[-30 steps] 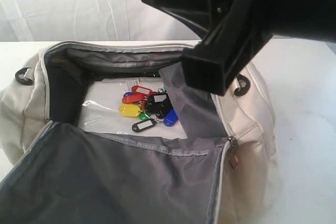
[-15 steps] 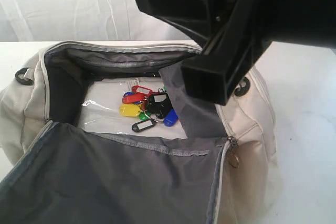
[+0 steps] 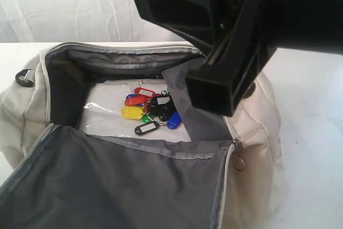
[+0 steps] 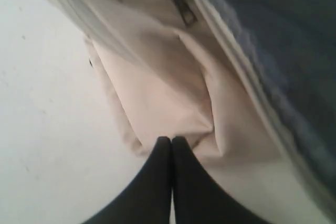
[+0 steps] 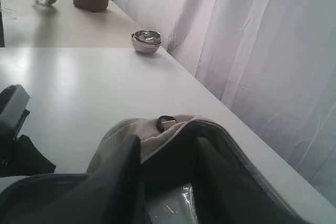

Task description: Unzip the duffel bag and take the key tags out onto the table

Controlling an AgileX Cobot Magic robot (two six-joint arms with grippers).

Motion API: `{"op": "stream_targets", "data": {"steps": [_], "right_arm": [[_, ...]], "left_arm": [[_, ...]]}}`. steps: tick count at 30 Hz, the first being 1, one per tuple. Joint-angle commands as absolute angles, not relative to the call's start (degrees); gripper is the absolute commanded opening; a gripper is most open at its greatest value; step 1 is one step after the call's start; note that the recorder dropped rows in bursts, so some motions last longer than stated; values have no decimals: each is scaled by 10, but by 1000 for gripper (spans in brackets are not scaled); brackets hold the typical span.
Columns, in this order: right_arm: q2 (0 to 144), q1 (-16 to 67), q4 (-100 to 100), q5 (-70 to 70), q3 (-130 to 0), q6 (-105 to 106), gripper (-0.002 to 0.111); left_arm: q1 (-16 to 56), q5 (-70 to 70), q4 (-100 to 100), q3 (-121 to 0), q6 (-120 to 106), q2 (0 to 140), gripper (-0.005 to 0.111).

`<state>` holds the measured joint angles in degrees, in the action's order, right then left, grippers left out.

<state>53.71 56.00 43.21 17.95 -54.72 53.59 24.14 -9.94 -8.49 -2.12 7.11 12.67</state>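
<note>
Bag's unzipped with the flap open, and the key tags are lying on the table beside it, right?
Not quite. The duffel bag is unzipped with its flap open, but the key tags lie inside it on clear plastic, not on the table. The exterior view shows this.

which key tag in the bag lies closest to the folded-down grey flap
The black tag with the white label. It lies at the front edge of the bunch, just below the yellow tag and left of the blue tag.
</note>
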Motion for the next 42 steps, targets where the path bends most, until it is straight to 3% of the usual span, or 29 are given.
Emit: {"op": "stream_targets", "data": {"steps": [1, 29, 36, 42], "right_arm": [[533, 563, 429, 194, -546, 538, 32], [533, 563, 429, 196, -546, 538, 32], [533, 563, 429, 197, -546, 538, 32], [533, 563, 429, 197, -546, 538, 32]], "left_arm": [[242, -119, -55, 0, 76, 105, 0], [238, -111, -18, 0, 75, 0, 0], [169, -111, -18, 0, 75, 0, 0], [55, -111, -18, 0, 75, 0, 0]]}}
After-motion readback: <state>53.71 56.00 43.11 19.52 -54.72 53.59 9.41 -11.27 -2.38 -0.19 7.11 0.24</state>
